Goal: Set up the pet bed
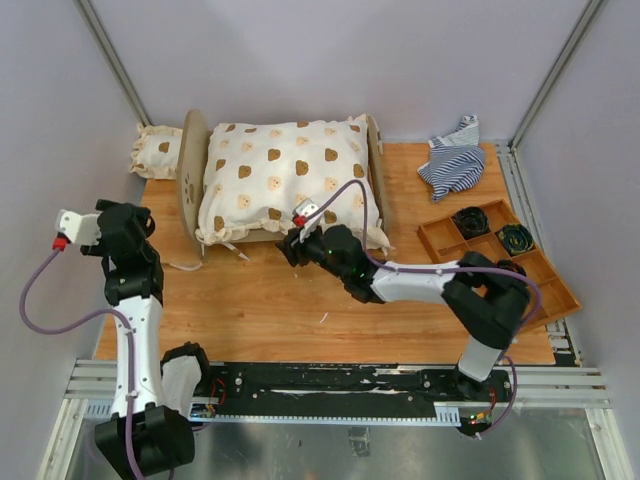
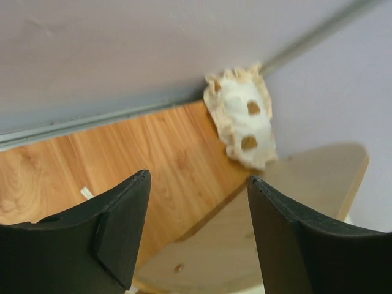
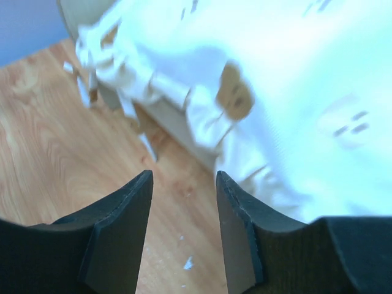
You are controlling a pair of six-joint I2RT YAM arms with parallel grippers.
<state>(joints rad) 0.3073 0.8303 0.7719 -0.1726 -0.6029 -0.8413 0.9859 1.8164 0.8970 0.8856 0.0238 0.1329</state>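
The right fingers (image 3: 116, 239) stand spread with nothing between them, just before the near long side of the pet bed (image 1: 192, 165), at the hem of the big cushion (image 1: 285, 170) that fills it. The bed lies at the back of the tabletop (image 1: 260, 310), its long axis left to right. The left fingers (image 2: 110, 239), also spread and empty, are off its left end, so I judge the right arm nearer.

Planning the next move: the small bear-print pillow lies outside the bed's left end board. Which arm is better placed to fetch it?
Likely left. The left hand, open, faces the small pillow. The right hand is at the large cushion's front edge, with the end board between it and the pillow.
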